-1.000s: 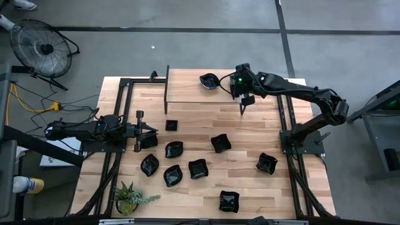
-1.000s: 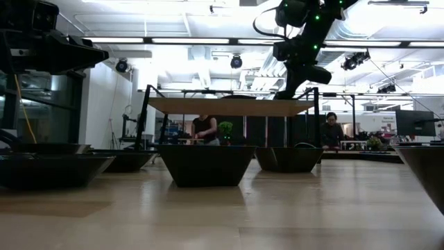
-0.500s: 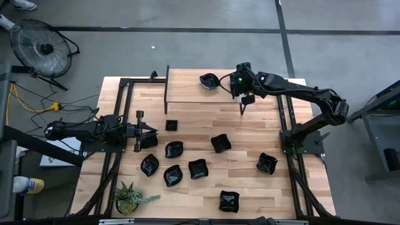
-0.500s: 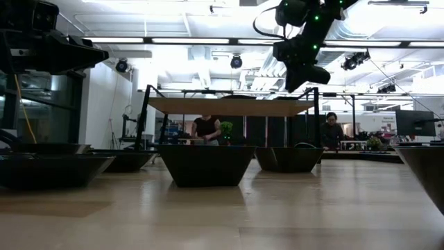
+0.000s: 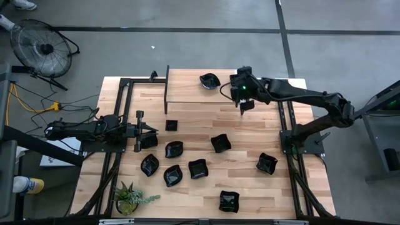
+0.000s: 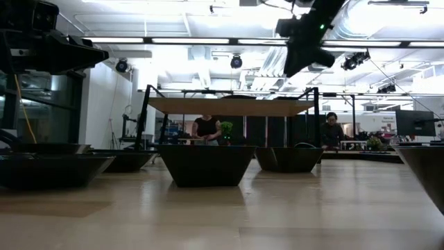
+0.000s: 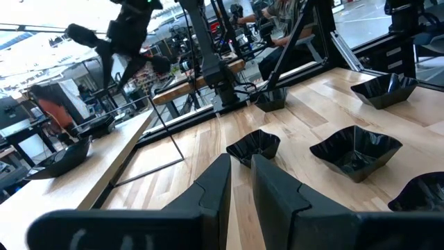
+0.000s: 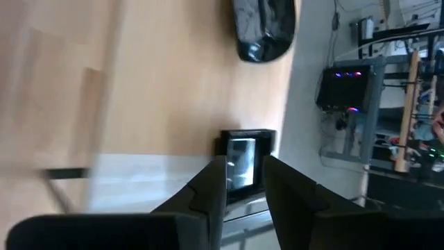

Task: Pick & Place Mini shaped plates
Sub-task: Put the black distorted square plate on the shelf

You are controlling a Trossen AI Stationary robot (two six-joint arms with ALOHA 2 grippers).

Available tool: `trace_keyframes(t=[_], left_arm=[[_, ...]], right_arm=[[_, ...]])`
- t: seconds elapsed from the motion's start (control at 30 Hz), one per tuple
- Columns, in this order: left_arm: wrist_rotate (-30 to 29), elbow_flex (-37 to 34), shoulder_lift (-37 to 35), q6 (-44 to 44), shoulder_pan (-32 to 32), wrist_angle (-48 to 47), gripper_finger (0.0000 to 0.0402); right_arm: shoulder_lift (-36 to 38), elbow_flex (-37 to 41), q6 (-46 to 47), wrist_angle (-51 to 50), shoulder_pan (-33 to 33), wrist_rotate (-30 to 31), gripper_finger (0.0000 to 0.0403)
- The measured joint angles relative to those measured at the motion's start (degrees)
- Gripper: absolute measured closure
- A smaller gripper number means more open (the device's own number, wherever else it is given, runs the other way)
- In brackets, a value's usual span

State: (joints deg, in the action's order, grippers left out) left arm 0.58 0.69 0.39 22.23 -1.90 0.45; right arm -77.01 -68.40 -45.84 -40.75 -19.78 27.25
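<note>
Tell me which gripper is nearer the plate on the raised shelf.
Right. The right gripper hangs just beside the shelf plate; the left gripper waits far off, well above the table's left side.

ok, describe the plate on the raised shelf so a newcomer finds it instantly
Start at the raised wooden shelf along the table's far edge. One glossy black wavy-edged plate sits on it, just left of the right gripper. It is the only wavy-edged plate up there, beside a small square one; all others lie on the table below.

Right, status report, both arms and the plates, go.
Right gripper empty, jaws slightly apart, at the raised shelf's edge near two plates on it. Left gripper parked well above the table plates. Nothing blocking.
</note>
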Motion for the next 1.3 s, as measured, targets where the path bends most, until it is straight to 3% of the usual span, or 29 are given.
trace_keyframes(t=[0.3, 0.8, 1.3], left_arm=[[0.0, 0.0, 0.0, 0.0, 0.0, 0.0, 0.0346], [0.0, 0.0, 0.0, 0.0, 0.0, 0.0, 0.0346], [0.0, 0.0, 0.0, 0.0, 0.0, 0.0, 0.0346]], right_arm=[[5.0, 0.0, 14.1, -9.9, 10.7, -1.3, 0.0315], [6.5, 0.0, 47.4, -27.4, 32.5, -1.5, 0.0316], [2.1, 0.0, 71.5, -29.9, 39.9, -15.7, 0.0315]])
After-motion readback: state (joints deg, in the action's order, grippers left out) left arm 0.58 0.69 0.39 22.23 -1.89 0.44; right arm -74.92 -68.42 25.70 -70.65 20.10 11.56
